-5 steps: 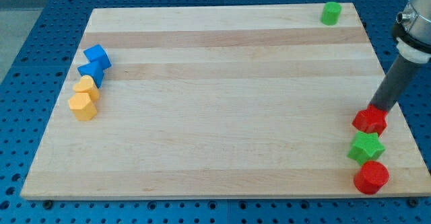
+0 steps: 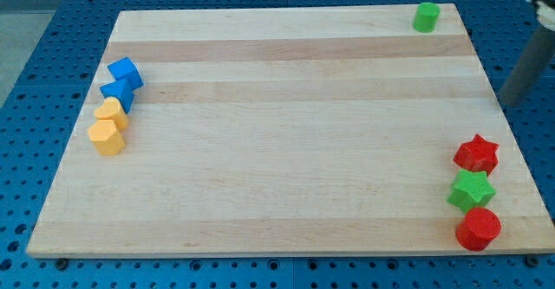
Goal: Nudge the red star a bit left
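Observation:
The red star [image 2: 476,154] lies near the board's right edge, low in the view. My tip [image 2: 506,103] is above and to the right of it, at the board's right edge, blurred and clear of the star. A green star [image 2: 471,190] sits just below the red star, and a red round block [image 2: 478,228] sits below that.
A green cylinder [image 2: 426,16] stands at the top right corner. Two blue blocks [image 2: 126,72] [image 2: 117,92] and two yellow blocks [image 2: 111,113] [image 2: 106,137] cluster at the left edge. The wooden board [image 2: 277,150] rests on a blue perforated table.
My tip has moved up and to the right, away from the red star's upper edge. The red star and the other blocks have not visibly moved.

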`<action>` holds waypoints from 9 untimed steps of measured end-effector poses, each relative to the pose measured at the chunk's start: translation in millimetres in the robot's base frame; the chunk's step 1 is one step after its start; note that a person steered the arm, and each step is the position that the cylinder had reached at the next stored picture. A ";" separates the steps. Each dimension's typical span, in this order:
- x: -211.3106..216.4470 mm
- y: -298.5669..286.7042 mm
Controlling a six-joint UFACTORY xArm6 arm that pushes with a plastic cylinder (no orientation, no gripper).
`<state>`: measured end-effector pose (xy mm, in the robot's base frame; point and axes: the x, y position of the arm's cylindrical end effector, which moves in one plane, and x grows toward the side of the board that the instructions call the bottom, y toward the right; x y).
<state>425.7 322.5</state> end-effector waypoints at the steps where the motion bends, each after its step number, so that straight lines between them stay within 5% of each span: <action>1: 57.8 15.0; 5: 79.3 14.2; 9: 79.6 -63.9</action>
<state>505.4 258.5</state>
